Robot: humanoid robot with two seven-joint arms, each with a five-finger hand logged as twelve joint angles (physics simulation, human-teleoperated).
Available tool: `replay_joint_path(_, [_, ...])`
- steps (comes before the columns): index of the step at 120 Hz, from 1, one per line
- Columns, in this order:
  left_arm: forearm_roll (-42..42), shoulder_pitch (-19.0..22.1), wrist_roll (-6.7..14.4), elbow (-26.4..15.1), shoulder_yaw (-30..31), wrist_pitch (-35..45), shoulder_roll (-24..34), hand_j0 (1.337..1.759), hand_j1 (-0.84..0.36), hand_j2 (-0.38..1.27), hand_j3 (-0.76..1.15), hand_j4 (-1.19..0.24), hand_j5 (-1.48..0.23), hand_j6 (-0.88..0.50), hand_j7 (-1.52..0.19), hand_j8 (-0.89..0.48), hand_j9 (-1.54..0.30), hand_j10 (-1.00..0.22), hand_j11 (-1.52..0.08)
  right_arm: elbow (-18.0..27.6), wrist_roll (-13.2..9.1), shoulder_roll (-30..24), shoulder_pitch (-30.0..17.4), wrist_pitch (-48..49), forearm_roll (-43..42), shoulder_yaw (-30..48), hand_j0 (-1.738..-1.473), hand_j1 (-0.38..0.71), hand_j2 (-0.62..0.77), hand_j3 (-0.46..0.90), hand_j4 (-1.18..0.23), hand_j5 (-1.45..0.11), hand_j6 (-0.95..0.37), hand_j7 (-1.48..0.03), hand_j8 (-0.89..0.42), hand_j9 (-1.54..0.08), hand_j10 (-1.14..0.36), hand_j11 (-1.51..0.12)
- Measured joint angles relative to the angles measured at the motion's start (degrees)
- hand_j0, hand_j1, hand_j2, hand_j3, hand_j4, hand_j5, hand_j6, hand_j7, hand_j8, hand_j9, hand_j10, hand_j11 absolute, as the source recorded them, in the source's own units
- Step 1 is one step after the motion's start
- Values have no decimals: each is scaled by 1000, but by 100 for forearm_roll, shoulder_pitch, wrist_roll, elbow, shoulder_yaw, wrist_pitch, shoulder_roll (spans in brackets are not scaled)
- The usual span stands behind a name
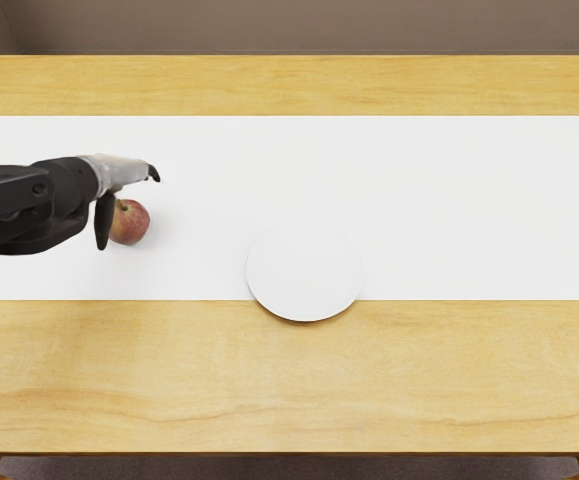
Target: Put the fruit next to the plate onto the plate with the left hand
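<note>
Nearest the camera, the bare front strip of the wooden bench (289,380) carries nothing. Next back lies the white runner (449,200), spanning the bench from side to side. The plate (304,272) sits on the runner's near edge, round, white and empty, its rim lapping slightly onto the bare wood. Further back and well to the left of the plate, the apple (132,222) rests on the runner, red with a paler patch, stem end up. It is apart from the plate, so the fruit is not yet placed. The left hand (109,190) is at the apple, its dark left arm (14,205) coming in from the left edge. The fingers (102,228) are spread and not clamped: one digit hangs down close against the apple's left side, while another points right above and behind it. Whether any digit actually touches the skin cannot be told from this view. Most of the apple shows uncovered. The right arm is not in view. Beyond the runner lie the far wood strip and a dark wall. Judgement: the step in hand is the reach and pre-grasp, with nothing lifted. The next move calls for bringing the hand further over the apple and closing the digits on opposite sides. A lift clear of the runner should follow, then a carry rightward and slightly nearer to the plate's centre. Risk: the apple is round and may roll away rightward if pushed from one side before the grip closes.
</note>
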Motion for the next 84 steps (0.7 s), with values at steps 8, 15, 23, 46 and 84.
replay_joint_path(8, [3,-14,0,241,16,22,-217,1658,139,38,0,-182,-231,-183,-231,-183,-231,-181,-230,0,0,0,1,0,0,0,-1658,-331,-3,0,-15,-19,-15,-20,-15,-20,-15,-20])
replay_joint_path(15, [40,10,0,435,27,82,-310,1658,137,38,0,-183,-232,-184,-232,-184,-232,-182,-232,0,0,0,1,0,0,0,-1658,-331,-3,0,-15,-20,-15,-20,-15,-20,-15,-20])
replay_joint_path(23, [116,60,0,555,66,215,-317,1658,137,38,0,-182,-232,-183,-231,-182,-231,-181,-231,0,0,0,1,0,-1,0,-1658,-331,-3,0,-15,-20,-15,-20,-15,-20,-15,-20])
replay_joint_path(46, [193,249,0,667,104,569,-448,1658,147,37,0,-175,-222,-176,-222,-176,-222,-174,-222,0,0,0,1,0,0,0,-1658,-331,-3,0,-15,-19,-15,-20,-15,-20,-15,-20])
replay_joint_path(84, [147,415,0,662,148,629,-492,1658,122,41,0,-195,-249,-197,-248,-196,-248,-195,-248,0,-2,0,1,0,2,0,-1658,-331,-3,0,-15,-20,-15,-20,-15,-20,-15,-20])
